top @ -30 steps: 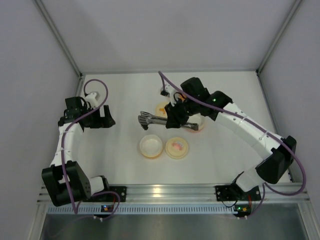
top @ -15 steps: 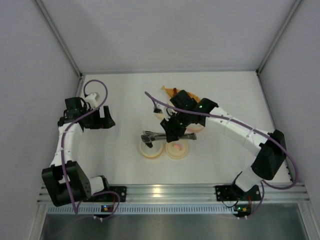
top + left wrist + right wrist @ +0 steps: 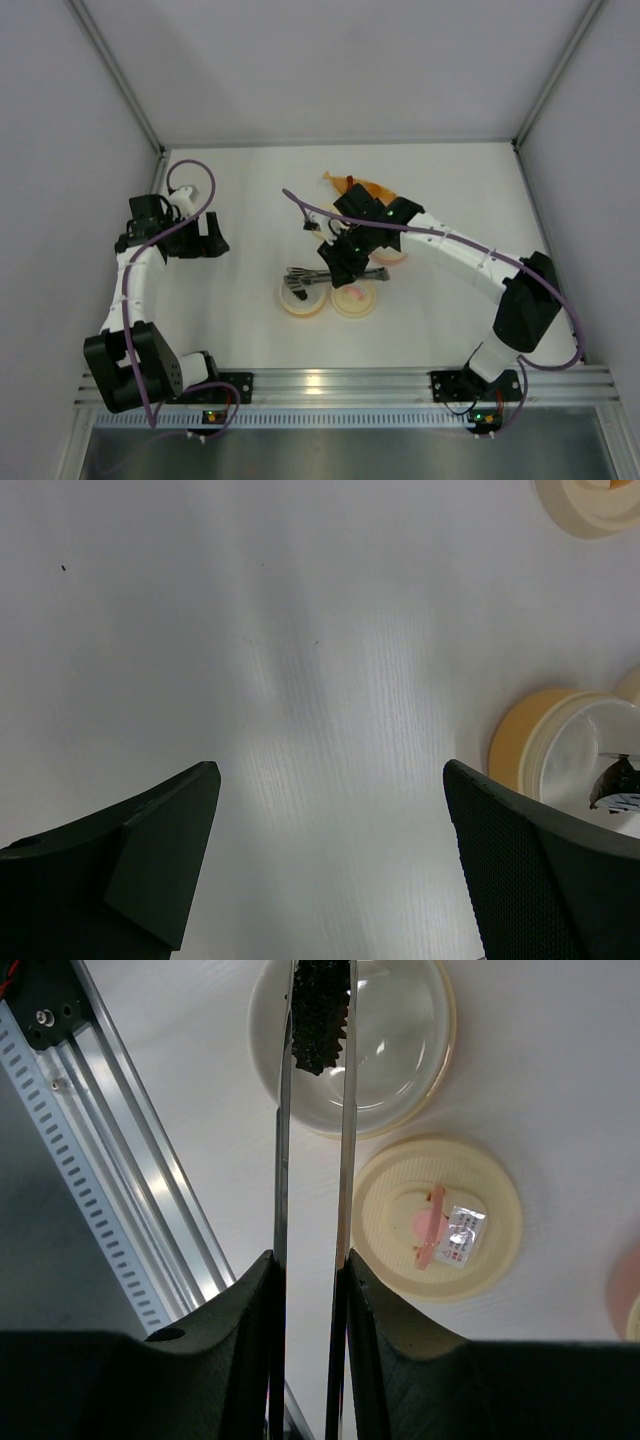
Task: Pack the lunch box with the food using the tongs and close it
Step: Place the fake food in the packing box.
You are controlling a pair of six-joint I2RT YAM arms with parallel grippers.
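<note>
My right gripper (image 3: 310,1270) is shut on the two thin metal arms of the tongs (image 3: 346,1110). The tongs' tips pinch the black ridged food piece (image 3: 318,1010) over the open round bowl of the lunch box (image 3: 400,1050). In the top view the tongs (image 3: 315,276) reach left from the right gripper (image 3: 345,262) over that bowl (image 3: 300,312). A cream lid with a pink motif (image 3: 440,1220) lies beside the bowl. My left gripper (image 3: 330,780) hangs open over bare table at the left, with the bowl (image 3: 560,750) to its right. The other food pieces are hidden.
The orange boat-shaped dish (image 3: 362,188) lies behind the right arm. A pinkish round container (image 3: 392,255) sits partly under that arm. Another cream lid (image 3: 590,495) shows at the left wrist view's top edge. The aluminium rail (image 3: 120,1190) runs along the table's near edge.
The right arm has lowered the tongs and the black piece over the open bowl. The left arm has not moved.
</note>
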